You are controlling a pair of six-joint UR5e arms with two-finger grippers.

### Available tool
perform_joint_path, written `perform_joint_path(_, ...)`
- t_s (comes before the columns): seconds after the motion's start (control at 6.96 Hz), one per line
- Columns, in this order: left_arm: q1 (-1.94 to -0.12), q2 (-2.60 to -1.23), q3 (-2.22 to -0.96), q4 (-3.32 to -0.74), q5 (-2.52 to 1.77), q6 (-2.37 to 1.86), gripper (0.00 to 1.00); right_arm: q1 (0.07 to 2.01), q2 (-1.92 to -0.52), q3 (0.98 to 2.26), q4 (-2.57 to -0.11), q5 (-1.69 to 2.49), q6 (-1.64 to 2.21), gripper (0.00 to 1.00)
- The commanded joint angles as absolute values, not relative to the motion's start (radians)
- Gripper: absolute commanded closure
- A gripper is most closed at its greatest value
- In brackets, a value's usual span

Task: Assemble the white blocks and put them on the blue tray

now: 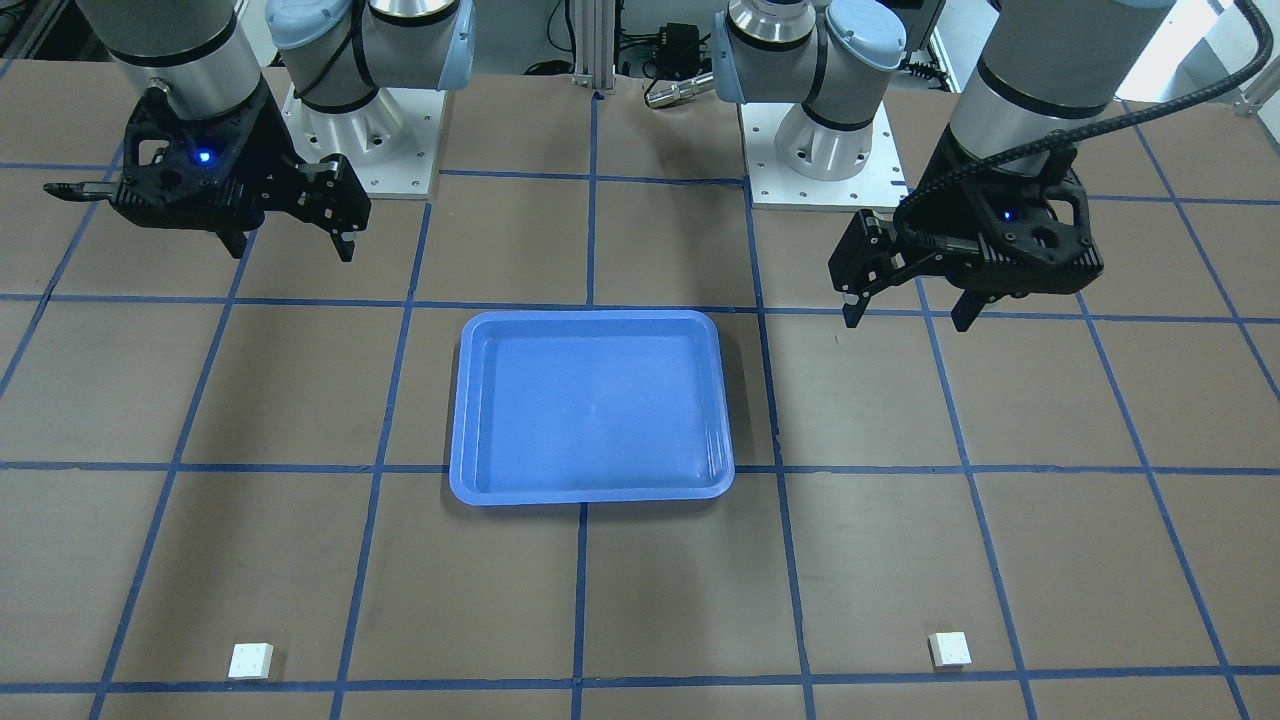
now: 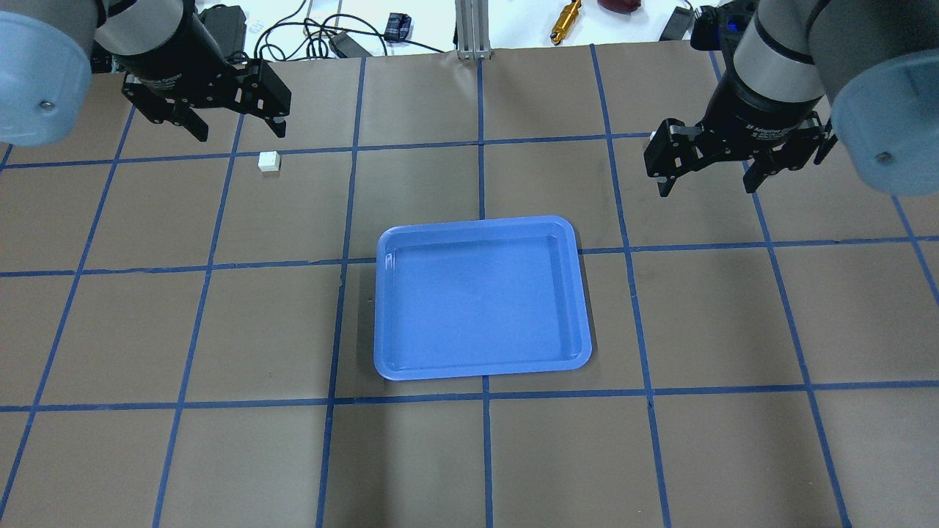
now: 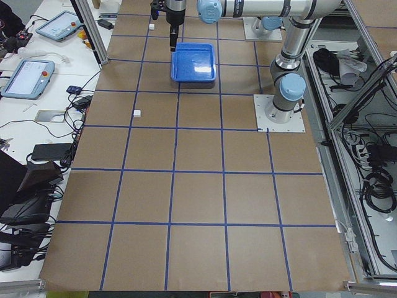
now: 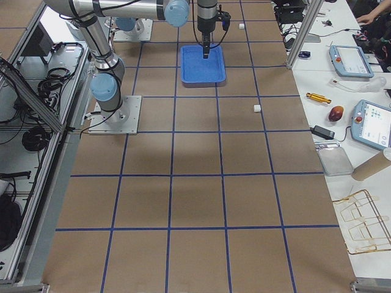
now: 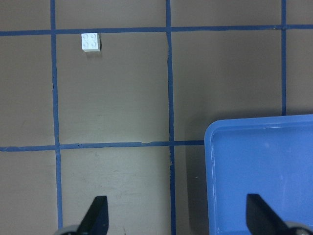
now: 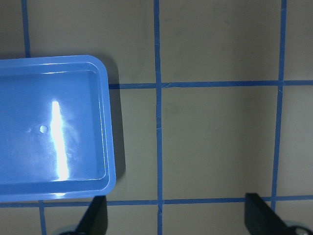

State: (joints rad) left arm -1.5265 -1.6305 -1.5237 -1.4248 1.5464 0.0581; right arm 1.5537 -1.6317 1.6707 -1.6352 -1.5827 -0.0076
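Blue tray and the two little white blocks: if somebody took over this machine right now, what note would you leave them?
Claws: the left claw is open and empty, raised above the table. The right claw is the same.
Things: the blue tray sits mid-table with nothing in it. The left-side block and right-side block lie far apart, past the tray from the robot.
Done: nothing yet.
Left: pick up both blocks, press them together, set the pair on the tray.
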Motion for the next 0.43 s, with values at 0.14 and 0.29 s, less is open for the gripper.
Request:
perform_joint_path(0.14,-1.529,-1.628,-1.526,-1.431,1.551,0.052,0.0,1.546,-1.628,1.677,-1.638,-1.595,-0.017,0.0)
perform_joint_path(0.29,-1.529,-1.632,-1.525,-1.413,1.552,0.083,0.0,1.546,-1.628,1.677,-1.641,-1.589,-0.017,0.0)
